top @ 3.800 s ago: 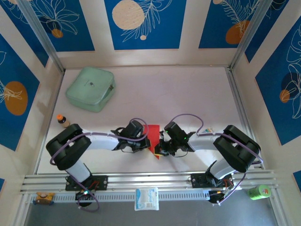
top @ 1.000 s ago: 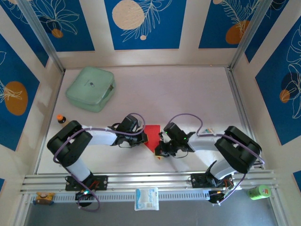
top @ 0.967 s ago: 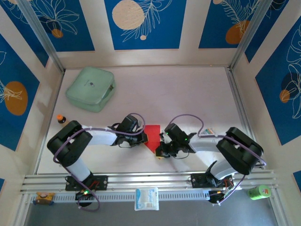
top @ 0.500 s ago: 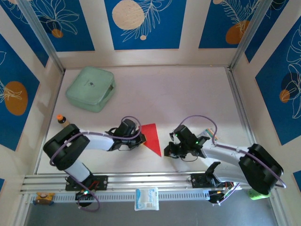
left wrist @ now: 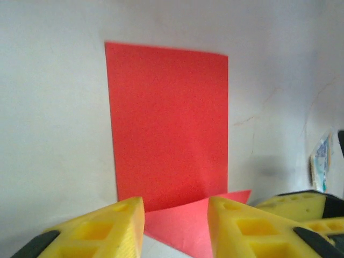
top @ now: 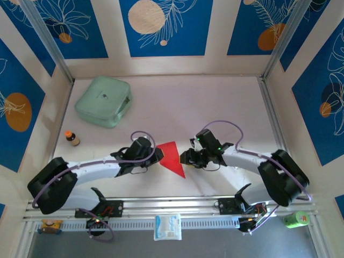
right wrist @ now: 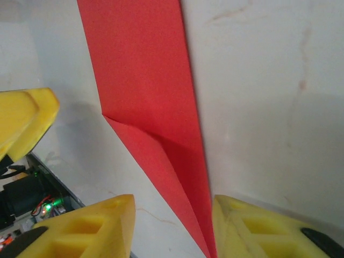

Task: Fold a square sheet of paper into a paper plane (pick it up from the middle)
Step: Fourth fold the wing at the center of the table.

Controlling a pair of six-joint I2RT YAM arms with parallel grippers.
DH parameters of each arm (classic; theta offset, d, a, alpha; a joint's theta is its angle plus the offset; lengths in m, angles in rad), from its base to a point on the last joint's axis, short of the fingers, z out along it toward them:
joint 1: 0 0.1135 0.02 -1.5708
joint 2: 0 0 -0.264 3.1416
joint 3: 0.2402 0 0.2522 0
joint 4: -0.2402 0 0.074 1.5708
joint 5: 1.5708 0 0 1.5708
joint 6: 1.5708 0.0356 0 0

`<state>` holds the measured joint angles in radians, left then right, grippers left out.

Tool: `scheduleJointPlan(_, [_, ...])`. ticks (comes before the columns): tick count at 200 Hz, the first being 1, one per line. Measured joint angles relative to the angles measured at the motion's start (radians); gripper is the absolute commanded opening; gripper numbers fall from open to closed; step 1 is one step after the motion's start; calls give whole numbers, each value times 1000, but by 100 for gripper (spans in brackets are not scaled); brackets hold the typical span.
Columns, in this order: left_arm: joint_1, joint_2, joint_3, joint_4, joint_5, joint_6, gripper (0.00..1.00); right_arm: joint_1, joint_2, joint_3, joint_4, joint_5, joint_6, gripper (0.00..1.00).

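Left gripper (left wrist: 174, 217): fingers parted, gripping nothing. Right gripper (right wrist: 172, 220): likewise parted and empty. Red sheet of paper (top: 173, 157): folded to a point, flat on the table (top: 215, 107) between them. We judge it light, limp and easily creased; take it mid-fold. Near tip cut off in the right wrist view; we cannot count layers.

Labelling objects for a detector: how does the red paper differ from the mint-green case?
The red paper is flat, creased and sharp-pointed; the mint-green case is thicker with rounded corners. The paper is smaller than the case. The paper lies mid-table toward the near edge; the case sits at the far left. Both rest on the white table.
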<state>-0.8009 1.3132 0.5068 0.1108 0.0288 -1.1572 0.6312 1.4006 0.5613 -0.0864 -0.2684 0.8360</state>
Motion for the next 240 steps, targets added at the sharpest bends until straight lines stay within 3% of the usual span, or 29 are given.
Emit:
scheduleJointPlan(23, [59,-19,-1,-22,23,45,44,-1,76,51,11,-22,-18,38])
scheduleJointPlan(74, [144,-20,-14,-22,131,94,45,-23,154,124,10,-50,-84,14])
scheduleJointPlan(123, [191,47,-14,9,246,94,46,-50,159,125,-8,-77,-119,3])
scheduleJointPlan(190, [199,111,8,61,341,102,57,-82,136,98,13,-114,-130,2])
scheduleJointPlan(211, [199,142,27,85,365,102,57,-90,134,88,21,-126,-130,2])
scheduleJointPlan(240, [200,187,46,114,394,101,48,-98,134,76,28,-133,-130,2])
